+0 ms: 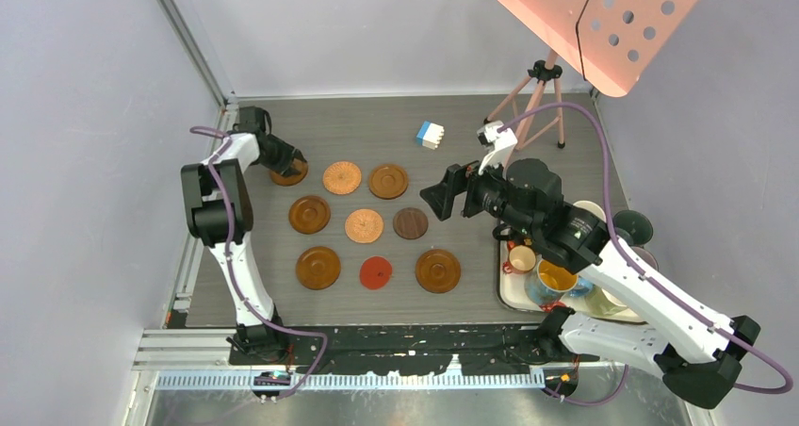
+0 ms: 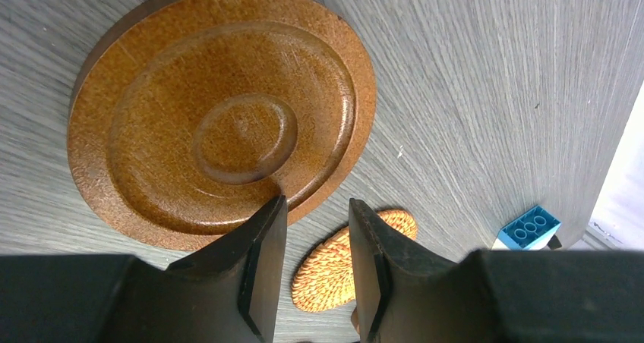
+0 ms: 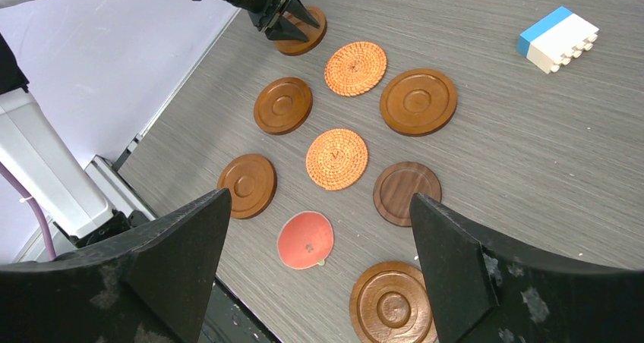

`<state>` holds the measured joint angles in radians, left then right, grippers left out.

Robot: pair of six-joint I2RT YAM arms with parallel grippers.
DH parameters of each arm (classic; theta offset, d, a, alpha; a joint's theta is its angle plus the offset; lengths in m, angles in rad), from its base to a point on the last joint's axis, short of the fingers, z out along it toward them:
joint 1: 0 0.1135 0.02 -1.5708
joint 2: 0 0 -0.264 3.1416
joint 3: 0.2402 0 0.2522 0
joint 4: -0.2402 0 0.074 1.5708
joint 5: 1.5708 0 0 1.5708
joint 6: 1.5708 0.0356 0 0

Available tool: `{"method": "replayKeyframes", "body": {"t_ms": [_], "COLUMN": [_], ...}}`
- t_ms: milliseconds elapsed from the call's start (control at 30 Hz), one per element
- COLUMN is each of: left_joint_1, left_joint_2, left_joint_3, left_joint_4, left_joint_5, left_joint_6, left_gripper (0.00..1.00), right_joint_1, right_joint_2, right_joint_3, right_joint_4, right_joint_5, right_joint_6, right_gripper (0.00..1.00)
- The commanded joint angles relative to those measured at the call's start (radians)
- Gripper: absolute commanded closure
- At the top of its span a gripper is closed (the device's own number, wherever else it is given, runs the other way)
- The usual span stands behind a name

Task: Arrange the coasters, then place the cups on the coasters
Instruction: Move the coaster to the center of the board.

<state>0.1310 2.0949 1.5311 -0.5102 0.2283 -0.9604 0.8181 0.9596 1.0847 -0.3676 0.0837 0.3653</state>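
Towards the far left of the worktop (image 1: pixel 471 115), the left gripper (image 2: pixel 317 206) hangs low over the right rim of a ringed wooden coaster (image 2: pixel 220 115). Its fingers (image 2: pixel 266 259) stand a little apart, and only worktop and a woven disc show in the narrow gap, so it pinches nothing. That coaster is the far-left corner of a three-by-three block of coasters lying flat and apart from one another across the left and middle of the worktop. To its right in the far row lie a woven coaster (image 1: pixel 342 177) and a wooden one (image 1: pixel 388 181). The middle row has a wooden coaster (image 1: pixel 309 214), a second woven one (image 1: pixel 364 225) and a dark brown one (image 1: pixel 410 223). The near row has a wooden coaster (image 1: pixel 317 268), a thin red one (image 1: pixel 375 272) and another ringed wooden one (image 1: pixel 438 270). A blue-and-white block (image 1: pixel 430 134) sits alone nearer the far edge. The right gripper (image 3: pixel 320 199) hovers above the worktop just right of the dark brown coaster, with its fingers spread wide and nothing between them. By the right edge a white tray (image 1: pixel 504 294) holds the cups, partly hidden by the right arm. Among them are a small orange cup (image 1: pixel 520 256) and a blue cup with a yellow inside (image 1: pixel 554 280), and no cup stands on a coaster.
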Motion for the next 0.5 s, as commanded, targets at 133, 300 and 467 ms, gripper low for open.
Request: {"method": "replayKeyframes", "body": {"t_ms": [133,300,467], "left_joint_1": [-0.033,-0.042,-0.046], "left_joint_2": [-0.024,-0.027,-0.035], "left_joint_3": [-0.014,-0.014,-0.016], "left_joint_4": [-0.014,-0.012,-0.020], "left_joint_5": [0.014,0.011,0.003], "left_joint_6": [0.011,0.009,0.011], "left_gripper": [0.62,0.62,0.62], "right_joint_1": [0.004,0.004,0.004], "right_joint_2": [-0.036,-0.044,-0.048], "right_joint_3": [-0.011,-0.019,-0.028], "right_joint_4": [0.034,0.035,0.038], "right_joint_5": [-0.004,-0.004,-0.004], "right_joint_6": [0.018,0.023,0.026], "right_gripper": [0.04,0.04,0.04]}}
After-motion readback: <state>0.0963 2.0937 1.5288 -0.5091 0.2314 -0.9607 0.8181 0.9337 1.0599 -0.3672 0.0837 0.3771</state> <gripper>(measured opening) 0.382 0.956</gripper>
